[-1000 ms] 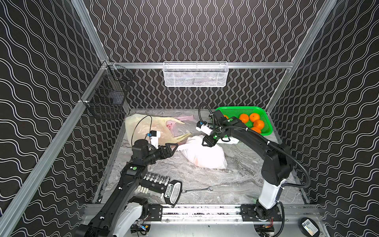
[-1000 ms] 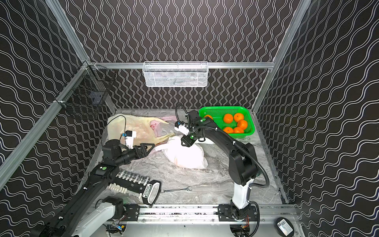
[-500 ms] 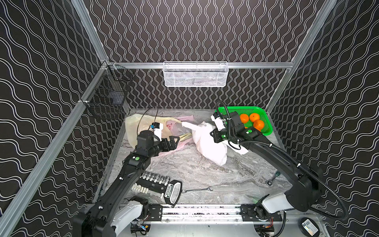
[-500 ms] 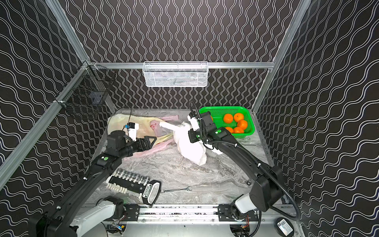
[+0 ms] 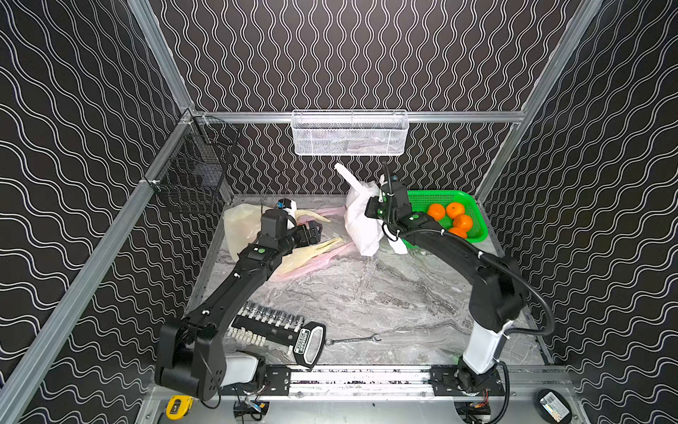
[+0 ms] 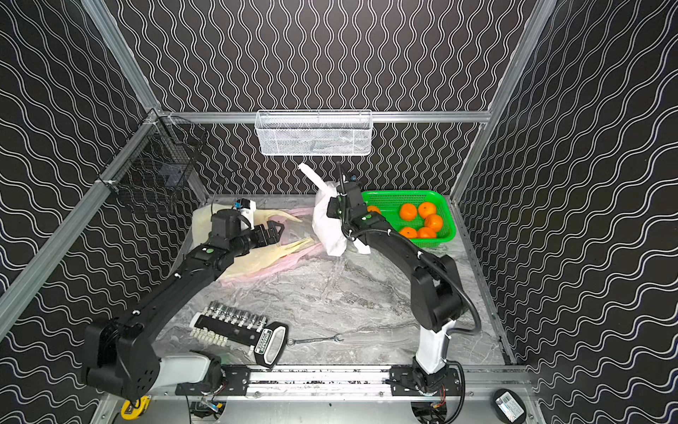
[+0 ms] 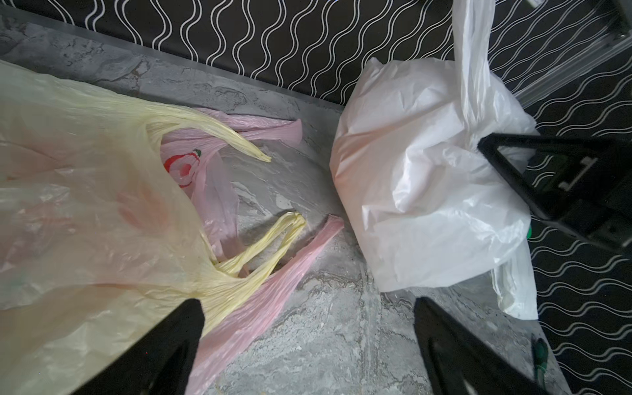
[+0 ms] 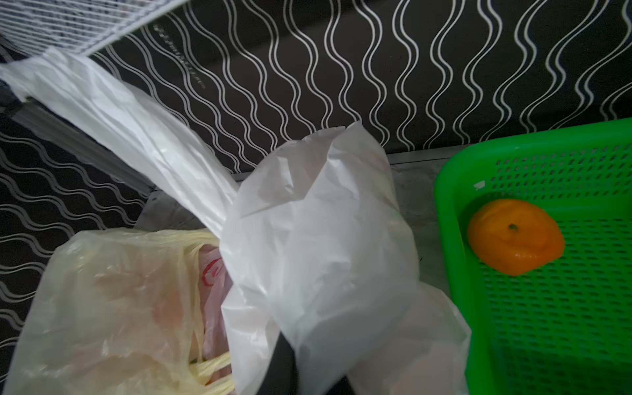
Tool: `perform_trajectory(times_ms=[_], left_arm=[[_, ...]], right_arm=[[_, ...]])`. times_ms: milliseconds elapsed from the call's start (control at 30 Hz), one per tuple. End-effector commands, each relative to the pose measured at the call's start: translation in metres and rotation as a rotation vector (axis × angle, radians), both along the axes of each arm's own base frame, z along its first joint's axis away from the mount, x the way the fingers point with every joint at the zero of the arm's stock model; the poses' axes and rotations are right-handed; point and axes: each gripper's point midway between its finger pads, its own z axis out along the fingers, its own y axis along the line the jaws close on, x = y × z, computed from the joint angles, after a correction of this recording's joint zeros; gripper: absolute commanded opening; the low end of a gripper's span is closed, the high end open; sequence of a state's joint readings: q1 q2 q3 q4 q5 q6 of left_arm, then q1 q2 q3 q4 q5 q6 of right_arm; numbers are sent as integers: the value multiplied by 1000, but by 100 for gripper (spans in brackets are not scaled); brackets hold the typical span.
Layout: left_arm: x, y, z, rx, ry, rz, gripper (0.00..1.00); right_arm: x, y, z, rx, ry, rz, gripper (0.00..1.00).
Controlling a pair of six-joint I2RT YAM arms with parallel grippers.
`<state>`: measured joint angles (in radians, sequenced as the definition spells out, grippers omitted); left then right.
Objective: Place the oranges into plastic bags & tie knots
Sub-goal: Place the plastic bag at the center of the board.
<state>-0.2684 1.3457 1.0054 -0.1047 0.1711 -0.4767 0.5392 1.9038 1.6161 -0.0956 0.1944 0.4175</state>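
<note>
My right gripper [image 5: 372,212] is shut on the white bag [image 5: 361,224], holding it up off the table just left of the green basket [image 5: 440,193]. One handle sticks up toward the back wall. In the right wrist view the white bag [image 8: 318,260] drapes over the jaws. Several oranges [image 5: 455,217] lie in the basket; one orange [image 8: 514,236] shows in the right wrist view. The yellowish bag [image 7: 85,205] and the pink bag [image 7: 266,290] lie flat at the back left. My left gripper [image 7: 307,302] hovers open and empty above their handles.
A socket set holder [image 5: 271,326] and a wrench [image 5: 352,340] lie near the front edge. A white mesh basket [image 5: 348,134] hangs on the back wall, and a black wire basket [image 5: 194,172] hangs on the left rail.
The right gripper closed on the white bag, then lifted it up and back. The left gripper moved back over the yellow and pink bags and opened fully.
</note>
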Motion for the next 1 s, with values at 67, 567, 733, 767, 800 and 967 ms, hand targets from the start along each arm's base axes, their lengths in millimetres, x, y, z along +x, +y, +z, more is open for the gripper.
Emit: perform_trajectory(times_ms=[67, 567, 733, 767, 800, 967], left_arm=[[4, 2, -1, 19, -15, -5, 99], [-33, 61, -48, 341, 271, 130, 95], [-48, 80, -57, 448, 349, 162, 90], [-45, 79, -63, 448, 364, 152, 88], [-42, 76, -69, 442, 382, 138, 83], [-8, 65, -90, 357, 425, 114, 77]], right_arm=[[31, -5, 1, -21, -67, -71, 0], [12, -6, 41, 75, -164, 59, 100], [-53, -28, 50, 177, -241, 116, 99], [-64, -27, 48, 181, -230, 157, 99], [-72, -26, 42, 177, -196, 183, 99], [-105, -18, 8, 128, 25, 295, 100]])
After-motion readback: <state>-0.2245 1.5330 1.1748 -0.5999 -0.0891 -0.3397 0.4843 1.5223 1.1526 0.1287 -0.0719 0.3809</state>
